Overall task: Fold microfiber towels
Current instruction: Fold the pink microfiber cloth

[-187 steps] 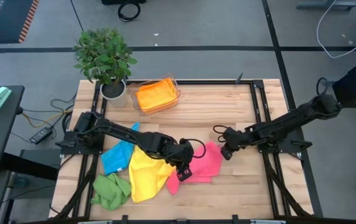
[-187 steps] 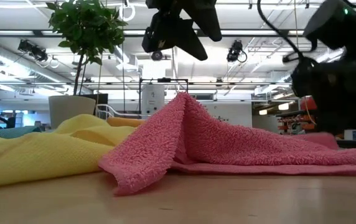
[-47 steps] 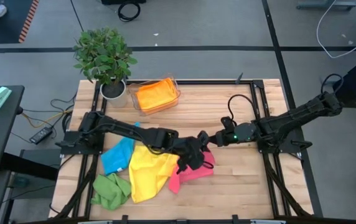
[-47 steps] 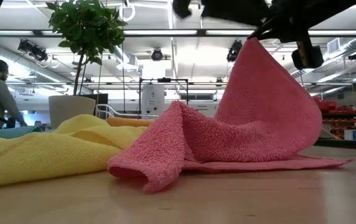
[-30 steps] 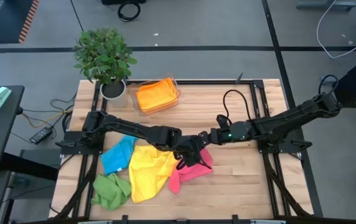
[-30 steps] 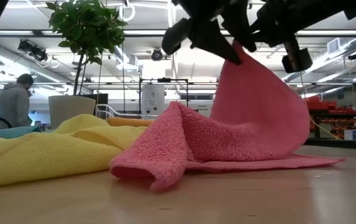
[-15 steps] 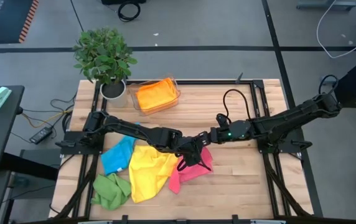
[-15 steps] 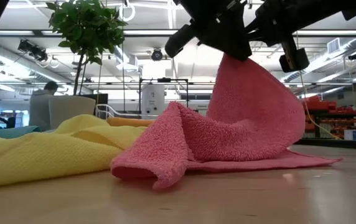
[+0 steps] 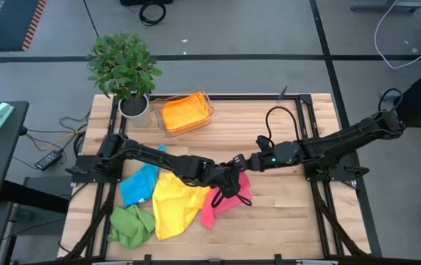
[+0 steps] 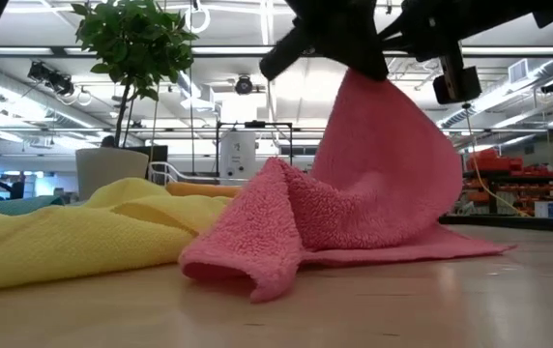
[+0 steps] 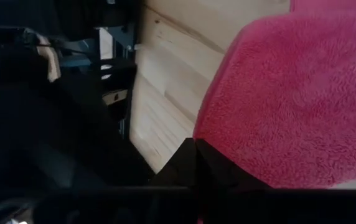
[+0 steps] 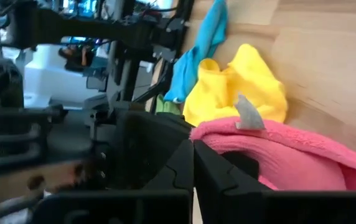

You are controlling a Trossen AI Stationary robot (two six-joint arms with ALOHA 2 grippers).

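Both tools are pinched shut on the fluffy pink microfiber towel [image 9: 229, 195] mid-tabletop, left tool [image 9: 229, 181] and right tool [image 9: 246, 164] nearly touching as it hangs peaked between them, so crowded fingers could collide or let an edge slip free.

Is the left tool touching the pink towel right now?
Touching. In the low view the left tool pinches the raised edge of the pink towel, which hangs from it; the left wrist view shows pink cloth against its fingers.

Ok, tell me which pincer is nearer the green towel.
Left. The left pincer holds the pink towel, closer to the green towel; the right pincer sits farther away.
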